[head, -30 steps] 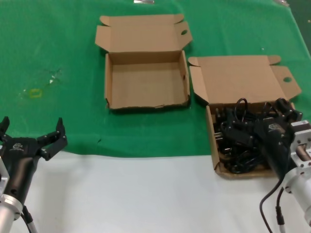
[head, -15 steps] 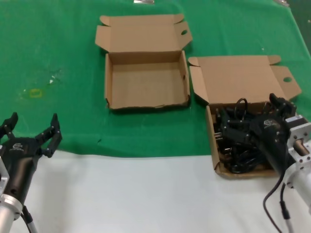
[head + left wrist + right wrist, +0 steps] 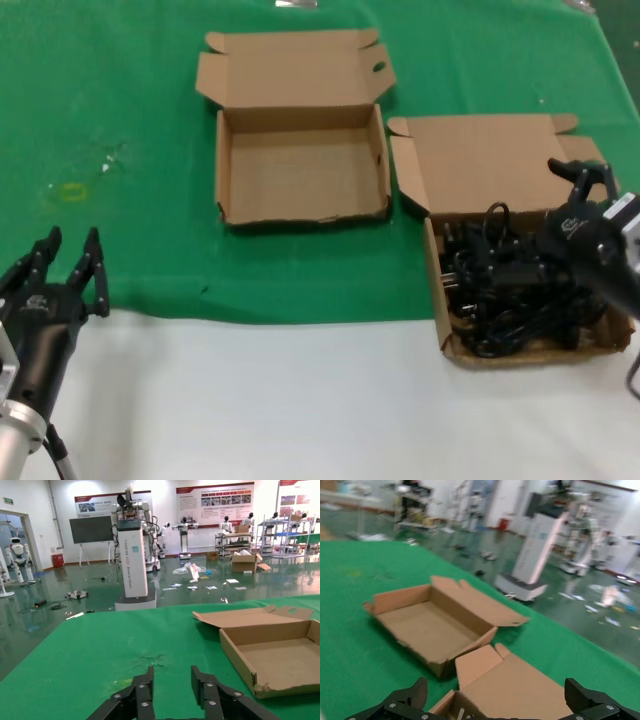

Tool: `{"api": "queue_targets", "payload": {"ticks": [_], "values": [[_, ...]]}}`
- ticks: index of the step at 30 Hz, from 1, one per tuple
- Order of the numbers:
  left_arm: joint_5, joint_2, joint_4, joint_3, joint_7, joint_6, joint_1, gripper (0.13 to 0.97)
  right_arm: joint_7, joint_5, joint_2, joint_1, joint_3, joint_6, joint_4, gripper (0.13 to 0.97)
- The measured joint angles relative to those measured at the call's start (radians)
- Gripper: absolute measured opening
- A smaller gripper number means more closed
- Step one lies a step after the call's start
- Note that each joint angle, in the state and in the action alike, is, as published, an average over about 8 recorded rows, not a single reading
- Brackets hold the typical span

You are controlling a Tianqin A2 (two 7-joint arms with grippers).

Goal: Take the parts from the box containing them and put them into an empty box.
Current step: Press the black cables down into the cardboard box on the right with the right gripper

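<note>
The empty box lies open at the table's middle back; it also shows in the left wrist view and the right wrist view. The box containing the parts lies to its right, lid folded back, full of tangled black cords. My right gripper is open wide over the far right part of that box, above the cords, holding nothing. In the right wrist view the gripper points at the lid. My left gripper is parked at the near left, fingers a narrow gap apart and empty.
A green mat covers the back of the table and a white surface the front. A yellowish mark is on the mat at the left. Beyond the table stand robots and shelves on a workshop floor.
My right gripper rose out of the cords and moved back and to the right, with its fingers spread. My left gripper's fingers drew closer together.
</note>
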Motion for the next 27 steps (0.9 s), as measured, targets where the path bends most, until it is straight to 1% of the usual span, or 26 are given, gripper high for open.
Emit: {"api": "queue_targets", "payload": {"ticks": [2, 3, 7, 11, 12, 16, 20, 24, 27], "values": [[0.0, 0.0, 0.0, 0.0, 0.0, 0.0, 0.0, 0.363, 0.009, -0.007, 0.04, 0.037, -0.007, -0.07, -0.01, 0.966], [0.0, 0.0, 0.0, 0.0, 0.0, 0.0, 0.0, 0.363, 0.011, -0.011, 0.058, 0.057, -0.011, -0.108, -0.016, 0.966], [0.0, 0.0, 0.0, 0.0, 0.0, 0.0, 0.0, 0.292, 0.008, -0.029, 0.114, 0.151, -0.032, -0.262, -0.05, 0.966], [0.0, 0.0, 0.0, 0.0, 0.0, 0.0, 0.0, 0.221, -0.032, -0.055, 0.142, 0.27, -0.065, -0.429, -0.11, 0.966], [0.0, 0.0, 0.0, 0.0, 0.0, 0.0, 0.0, 0.221, -0.048, -0.063, 0.144, 0.302, -0.074, -0.47, -0.129, 0.966], [0.0, 0.0, 0.0, 0.0, 0.0, 0.0, 0.0, 0.186, -0.131, -0.093, 0.135, 0.429, -0.113, -0.628, -0.222, 0.966], [0.0, 0.0, 0.0, 0.0, 0.0, 0.0, 0.0, 0.151, -0.249, -0.132, 0.107, 0.553, -0.157, -0.772, -0.336, 0.966], [0.0, 0.0, 0.0, 0.0, 0.0, 0.0, 0.0, 0.151, -0.383, -0.174, 0.065, 0.67, -0.199, -0.892, -0.46, 0.966], [0.0, 0.0, 0.0, 0.0, 0.0, 0.0, 0.0, 0.148, -0.471, -0.199, 0.029, 0.742, -0.224, -0.958, -0.545, 0.966]]}}
